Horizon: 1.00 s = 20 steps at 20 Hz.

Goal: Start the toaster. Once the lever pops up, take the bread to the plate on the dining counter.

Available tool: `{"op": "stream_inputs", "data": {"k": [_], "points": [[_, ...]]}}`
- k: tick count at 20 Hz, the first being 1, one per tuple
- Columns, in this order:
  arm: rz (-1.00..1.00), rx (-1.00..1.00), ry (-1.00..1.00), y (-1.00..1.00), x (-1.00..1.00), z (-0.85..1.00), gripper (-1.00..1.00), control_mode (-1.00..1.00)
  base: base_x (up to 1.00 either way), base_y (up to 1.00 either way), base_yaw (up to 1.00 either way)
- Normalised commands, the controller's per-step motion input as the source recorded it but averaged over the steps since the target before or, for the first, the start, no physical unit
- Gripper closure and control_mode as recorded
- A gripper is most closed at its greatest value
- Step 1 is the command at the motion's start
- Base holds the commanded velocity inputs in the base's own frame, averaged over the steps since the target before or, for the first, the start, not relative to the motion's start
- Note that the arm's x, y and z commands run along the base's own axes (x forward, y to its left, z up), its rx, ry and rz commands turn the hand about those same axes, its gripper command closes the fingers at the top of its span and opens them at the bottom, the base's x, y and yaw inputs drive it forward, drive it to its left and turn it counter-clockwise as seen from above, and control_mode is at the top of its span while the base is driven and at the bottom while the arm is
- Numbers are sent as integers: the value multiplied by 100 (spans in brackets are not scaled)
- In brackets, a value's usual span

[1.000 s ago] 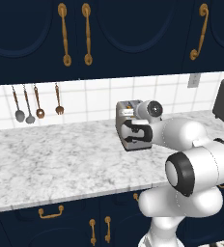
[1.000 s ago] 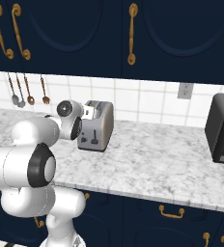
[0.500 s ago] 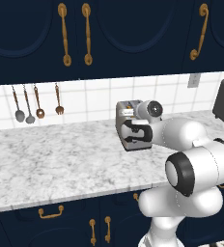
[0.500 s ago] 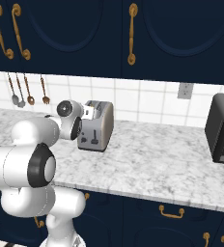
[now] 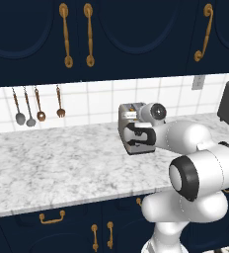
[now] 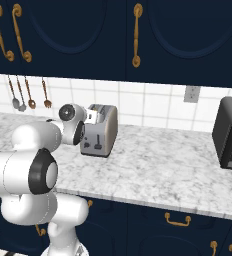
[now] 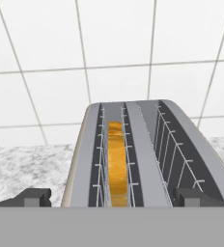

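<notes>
One long marbled worktop [image 5: 62, 168] runs under the white tiled wall [image 5: 101, 101], over navy cabinets with gold handles [image 6: 178, 220]. At its far right in the right base view stands a dark grey boxy appliance [image 6: 230, 132], well apart from everything else. Toward the middle sits the toaster [image 6: 102, 131] — silver-grey, upright, its narrow face with small dark controls turned toward the room. The white arm reaches over to it, and the gripper [image 7: 113, 198] hangs just above the toaster's near end, its two dark fingertips [image 7: 33, 198] spread wide, one to each side of the toaster's left slot, pinching nothing. The bread [image 7: 116, 164] stands in the left slot as the hand view shows it — golden-tan edge up, sunk between the wire guides; the right slot is bare. Four small utensils [image 5: 37, 106] hang on the tiles to the left.
</notes>
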Motion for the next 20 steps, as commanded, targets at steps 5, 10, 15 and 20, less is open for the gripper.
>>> {"op": "stream_inputs", "data": {"k": [5, 10, 15, 20], "points": [[0, 0, 0, 0, 0, 0, -100, -100, 0, 0, 0], [0, 0, 0, 0, 0, 0, -100, -100, 0, 0, 0], [0, 0, 0, 0, 0, 0, -100, -100, 0, 0, 0], [0, 0, 0, 0, 0, 0, -100, -100, 0, 0, 0]]}}
